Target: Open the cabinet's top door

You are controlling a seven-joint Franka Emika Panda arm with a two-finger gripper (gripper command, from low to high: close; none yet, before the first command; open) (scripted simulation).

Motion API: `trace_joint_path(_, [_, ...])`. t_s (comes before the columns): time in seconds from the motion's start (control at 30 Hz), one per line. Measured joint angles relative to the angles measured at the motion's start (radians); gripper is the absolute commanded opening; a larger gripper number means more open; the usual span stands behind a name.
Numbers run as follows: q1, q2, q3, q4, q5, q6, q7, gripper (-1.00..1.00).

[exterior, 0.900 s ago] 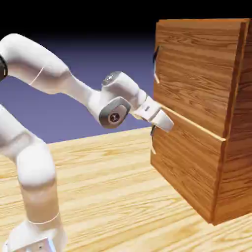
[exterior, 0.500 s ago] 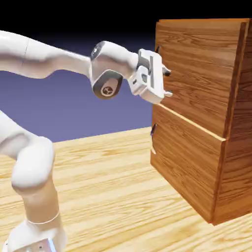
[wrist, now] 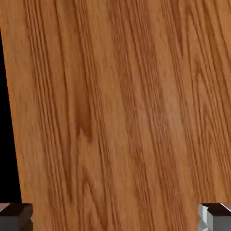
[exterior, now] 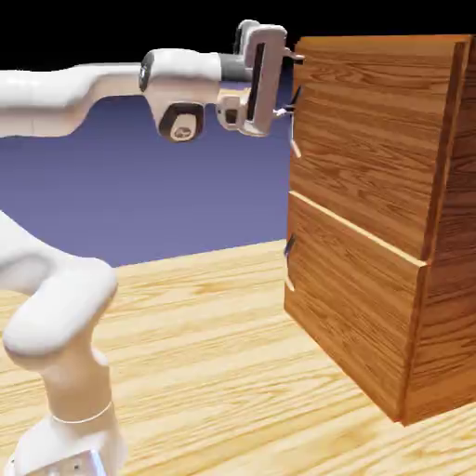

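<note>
In the exterior view, the white robot arm [exterior: 58,100] comes in from the left edge of the frame and goes almost level across the upper left part. Its lower links and its base stand in the lower left corner. The gripper [exterior: 289,85] is at the upper middle of the frame, with its white body standing nearly upright. The two fingers are spread apart, one above the other, and both point to the right, toward the cabinet.

The cabinet [exterior: 372,223] fills the right part of the frame, from near the top down to the lower right, and it stands on a table of pale wood [exterior: 214,372]. The top door [exterior: 372,130] is in the upper right of the frame and it is closed. Its handle [exterior: 295,125], dark above and pale below, is at the left edge of this door. The lower finger is near the upper end of this handle; whether they touch, I cannot tell. Under the pale seam [exterior: 358,230] is the lower door [exterior: 349,288], also closed, with its own handle [exterior: 289,260] at the left edge.

In the hand view, reddish-brown wood grain fills nearly the whole frame, and a black strip runs along the left edge. The two finger tips show in the bottom left and bottom right corners, wide apart, and nothing is pinched between them.
</note>
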Motion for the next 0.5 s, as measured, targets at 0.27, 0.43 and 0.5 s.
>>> trace_joint_path(0.27, [-0.171, -0.081, 0.223, 0.128, 0.34, 0.033, 0.348, 0.0])
trace_joint_path(0.43, [-0.277, -0.132, 0.362, 0.209, 0.553, 0.054, 0.565, 0.0])
trace_joint_path(0.5, [-0.32, -0.152, 0.417, 0.241, 0.638, 0.062, 0.652, 0.0])
